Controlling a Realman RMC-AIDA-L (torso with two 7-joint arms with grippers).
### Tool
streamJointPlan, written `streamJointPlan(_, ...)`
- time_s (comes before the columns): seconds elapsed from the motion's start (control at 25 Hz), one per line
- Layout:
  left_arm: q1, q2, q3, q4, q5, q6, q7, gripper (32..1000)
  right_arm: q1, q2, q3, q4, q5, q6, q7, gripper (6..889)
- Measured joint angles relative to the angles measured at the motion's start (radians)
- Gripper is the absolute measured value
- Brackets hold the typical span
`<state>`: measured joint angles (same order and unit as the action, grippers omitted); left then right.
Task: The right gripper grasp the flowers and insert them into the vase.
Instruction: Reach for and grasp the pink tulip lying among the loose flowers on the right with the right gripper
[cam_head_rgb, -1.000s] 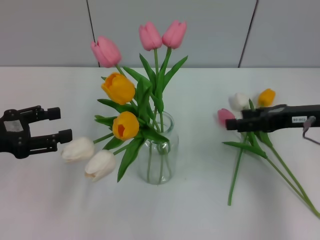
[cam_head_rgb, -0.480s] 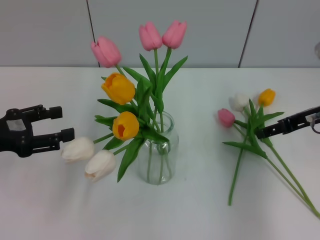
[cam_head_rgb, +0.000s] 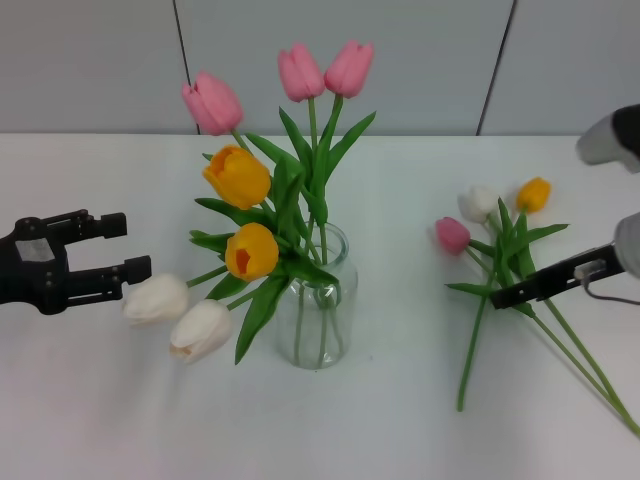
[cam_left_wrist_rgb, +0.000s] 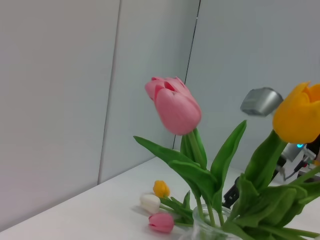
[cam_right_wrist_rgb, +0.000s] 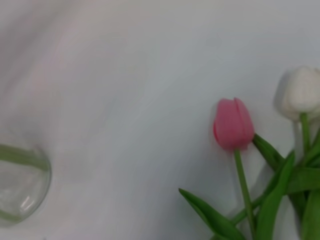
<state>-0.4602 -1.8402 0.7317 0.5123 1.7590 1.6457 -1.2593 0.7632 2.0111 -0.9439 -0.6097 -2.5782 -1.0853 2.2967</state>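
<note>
text: none legible — labels: none legible — numbers: none — signs: none

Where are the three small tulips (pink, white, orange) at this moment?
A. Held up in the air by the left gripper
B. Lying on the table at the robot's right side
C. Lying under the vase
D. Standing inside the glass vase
B: the flowers lie flat on the white table, apart from the vase, with the right gripper low over their stems.

Clear glossy glass vase (cam_head_rgb: 318, 300)

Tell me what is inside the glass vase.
The vase holds green stems of large pink, yellow and white tulips. The stem bottoms blur through the glass. The three small flowers lie on the table, outside it.
</note>
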Motion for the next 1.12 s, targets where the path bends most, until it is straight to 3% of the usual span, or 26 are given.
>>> streamJointPlan(0.32, -0.003, -0.0072, 0.0, 0.0, 0.0, -0.007, 0.0, 814, 0.008, 0.035, -0.034, 0.057, -0.001, 0.122, 0.0, 794)
streamJointPlan(0.48, -0.004, -0.0085, 0.0, 0.0, 0.001, -0.009, 0.0, 814, 0.008, 0.036, -0.035, 0.093, -0.001, 0.164, 0.0, 783)
streamJointPlan(1.12, 0.001, -0.0113, 0.0, 0.0, 0.004, -0.01, 0.001, 814, -0.022, 0.033, -0.034, 0.1, -0.002, 0.203, -0.004, 738)
